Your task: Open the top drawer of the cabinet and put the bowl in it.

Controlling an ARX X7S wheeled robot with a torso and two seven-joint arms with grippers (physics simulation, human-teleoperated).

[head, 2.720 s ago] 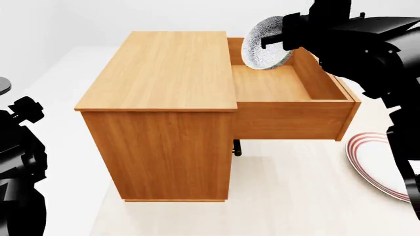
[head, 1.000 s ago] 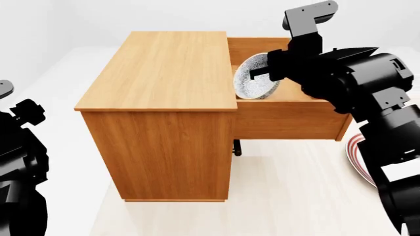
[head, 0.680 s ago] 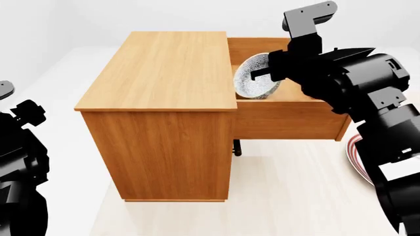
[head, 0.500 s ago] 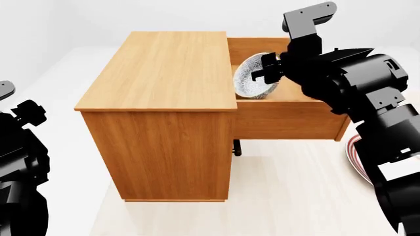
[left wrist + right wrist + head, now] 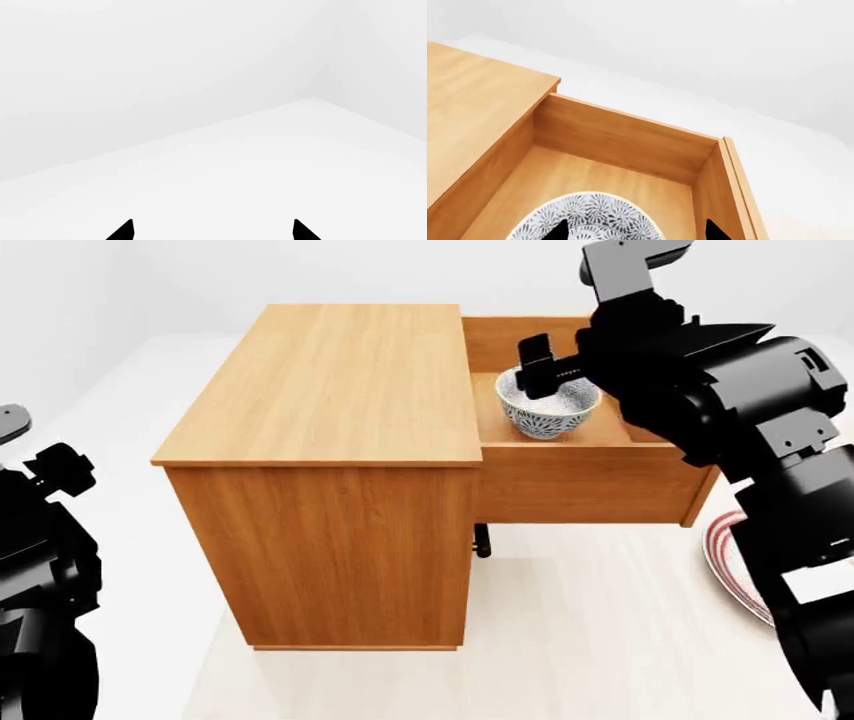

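The cabinet stands in the middle of the head view, with the top drawer pulled out to its right. The bowl, with a blue-grey pattern, sits upright inside the drawer, near the cabinet body. My right gripper hovers just above the bowl's rim, open, holding nothing. In the right wrist view the gripper has its fingertips spread wide over the bowl on the drawer's floor, with the drawer's wall beyond. My left gripper is open and empty, facing a bare white floor.
A red-ringed white plate lies on the floor at the right, partly behind my right arm. My left arm hangs at the left edge, away from the cabinet. A dark handle shows under the open drawer.
The bowl was held tilted on its side in my right gripper, lowered into the drawer. Now it stands upright on the drawer floor and the gripper has opened off it.
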